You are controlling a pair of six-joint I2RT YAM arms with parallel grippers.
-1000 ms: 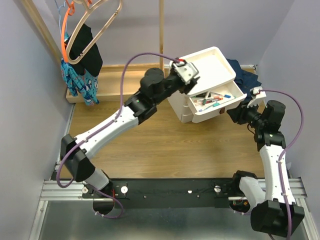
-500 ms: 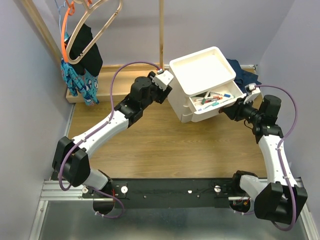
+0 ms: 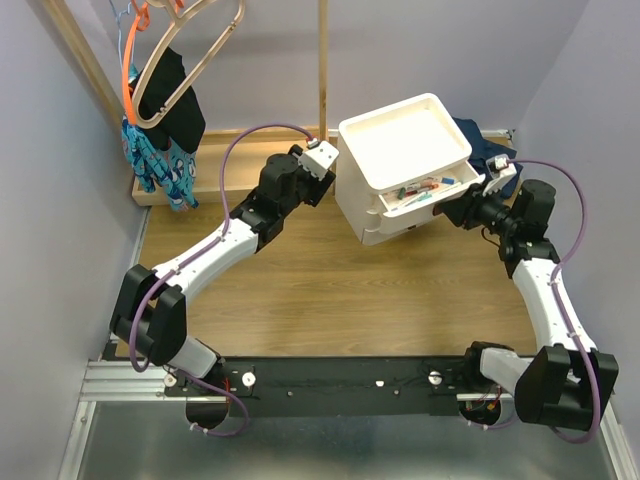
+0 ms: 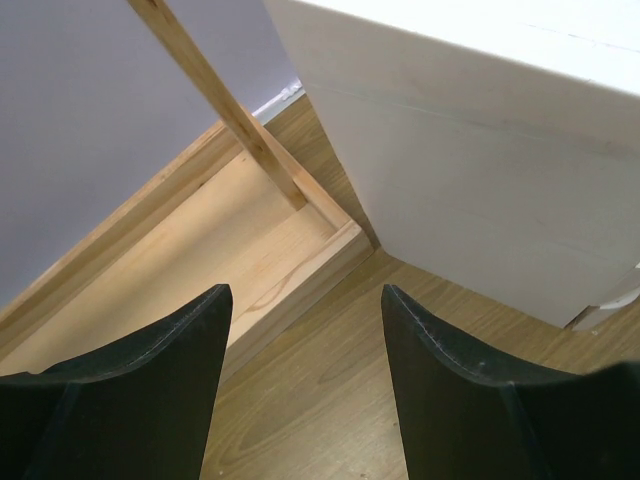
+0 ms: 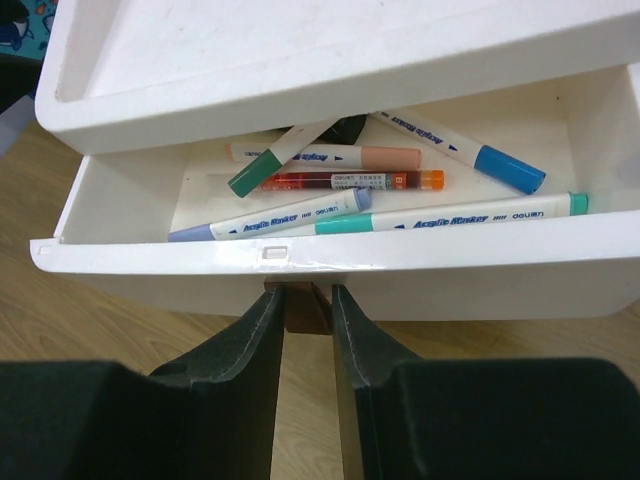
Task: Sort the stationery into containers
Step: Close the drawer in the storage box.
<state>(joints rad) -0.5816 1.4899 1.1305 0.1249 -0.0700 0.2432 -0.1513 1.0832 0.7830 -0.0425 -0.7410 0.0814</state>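
Top drawer, change: a second ago the top drawer (image 5: 450, 265) stood well out of the boxy white plastic three-drawer unit (image 3: 356, 212). Now it is pushed most of the way in, with only a strip of its contents showing from above.
Left arm, change: it has come off the unit's shallow tray top and drawn back to the unit's left side.
Meaning for the task: I judge the sorting into this drawer finished and the closing step under way (a last short push seems to remain).
Right gripper: the right gripper (image 5: 305, 300) has its fingers narrow, pinched from both sides on the small brown pull tab (image 5: 301, 312) under the drawer's front wall.
Left gripper: the left gripper (image 4: 303, 295) has its fingers wide apart and holds nothing. It hangs over the wooden tabletop (image 3: 330, 290) just beside the unit's side wall, near the flat wooden rack base (image 4: 200, 250).
Where the unit stands: toward the tabletop's far edge, right of middle.
Stationery, looks: slim white markers lie loosely crossed on the drawer floor, among them a teal-capped marker (image 5: 450, 218) along the front, a blue-capped marker (image 5: 460, 150) at the back right, a green-capped marker (image 5: 275, 165) lying aslant, and an orange-tipped marker (image 5: 350, 181) with a dark red barrel.
Lower drawers: shut, as far as the overhead view shows.
Not seen: any stationery lying outside the unit.
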